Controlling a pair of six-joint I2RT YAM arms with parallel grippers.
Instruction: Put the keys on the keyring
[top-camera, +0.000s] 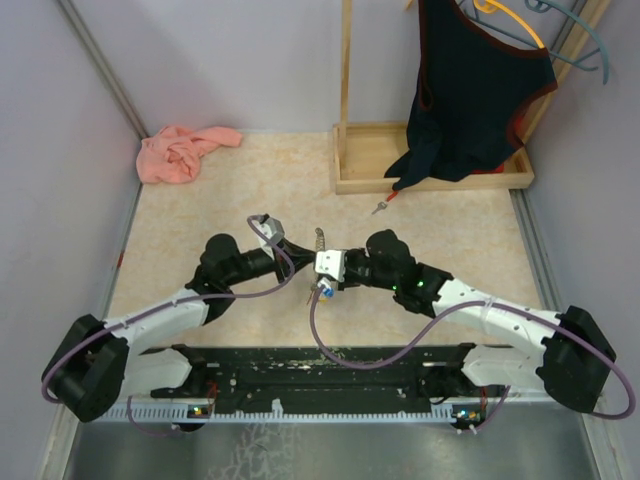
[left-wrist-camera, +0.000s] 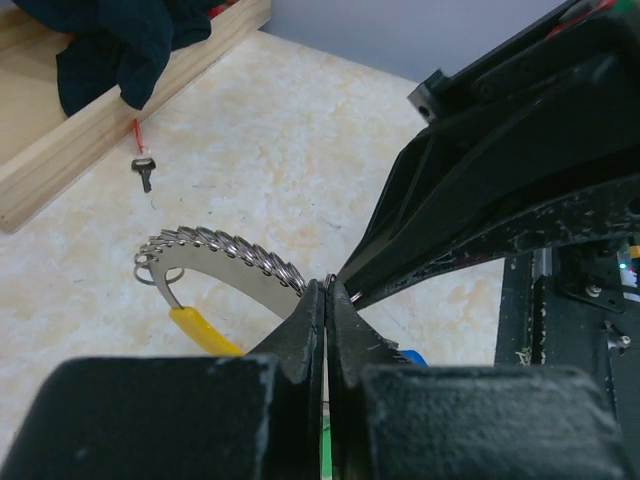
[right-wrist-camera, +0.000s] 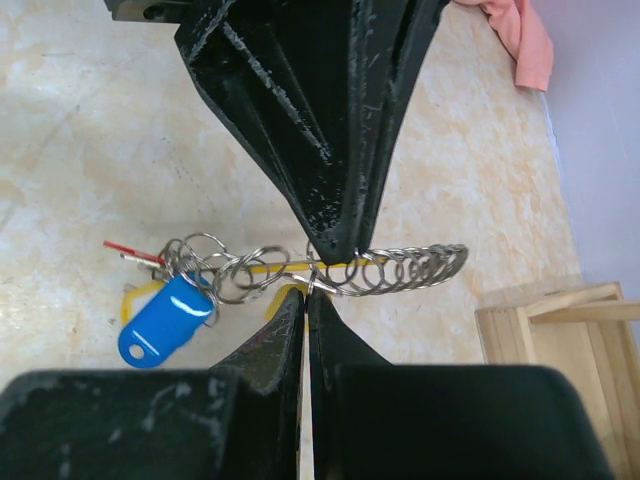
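The keyring (top-camera: 320, 241) hangs between both grippers over the middle of the table. It is a curved grey metal bar carrying a row of silvery split rings (left-wrist-camera: 222, 254) (right-wrist-camera: 402, 268). A blue tag (right-wrist-camera: 165, 318), a yellow tag (left-wrist-camera: 200, 330) and a red bit (right-wrist-camera: 130, 250) dangle from it. My left gripper (left-wrist-camera: 328, 291) is shut on a ring at the bar's end. My right gripper (right-wrist-camera: 306, 293) is shut on a small ring beside it, tip to tip with the left. One key (top-camera: 381, 206) (left-wrist-camera: 144, 173) with a red piece lies alone on the table by the wooden base.
A wooden rack base (top-camera: 432, 178) stands at the back right, with a dark garment (top-camera: 470, 100) on an orange hanger (top-camera: 512, 22) draped into it. A pink cloth (top-camera: 183, 151) lies at the back left. Walls close in both sides.
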